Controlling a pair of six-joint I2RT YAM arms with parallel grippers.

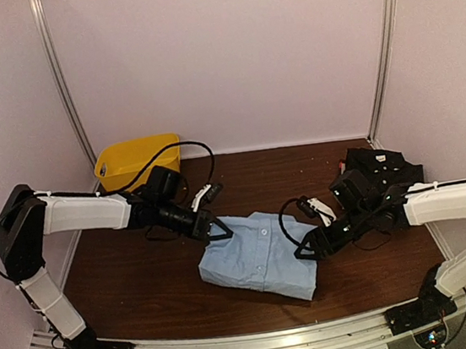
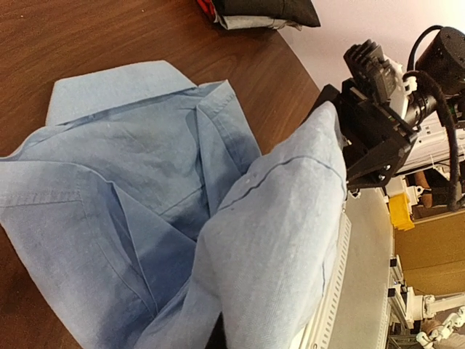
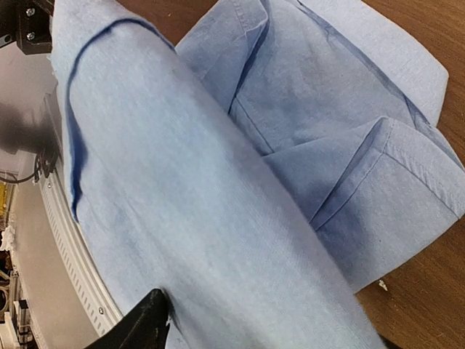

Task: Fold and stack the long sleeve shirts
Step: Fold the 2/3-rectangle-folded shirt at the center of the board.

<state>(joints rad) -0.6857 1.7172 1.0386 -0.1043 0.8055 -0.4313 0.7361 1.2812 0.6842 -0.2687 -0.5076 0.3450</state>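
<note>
The light blue shirt (image 1: 260,256) lies part folded in the middle of the table, collar toward the back. My left gripper (image 1: 216,229) is shut on its far left corner. My right gripper (image 1: 305,252) is closing on its right edge. In the left wrist view a raised fold of the blue shirt (image 2: 276,240) drapes over my jaws and hides them. In the right wrist view the same fold (image 3: 182,189) covers all but one black fingertip (image 3: 138,327). The black shirt (image 1: 383,166) sits folded at the back right, on a pale grey shirt (image 2: 251,23).
A yellow plastic bin (image 1: 138,159) stands at the back left corner. The brown table (image 1: 135,280) has a metal rail along its near edge. The right gripper's body (image 2: 370,123) shows across the shirt in the left wrist view.
</note>
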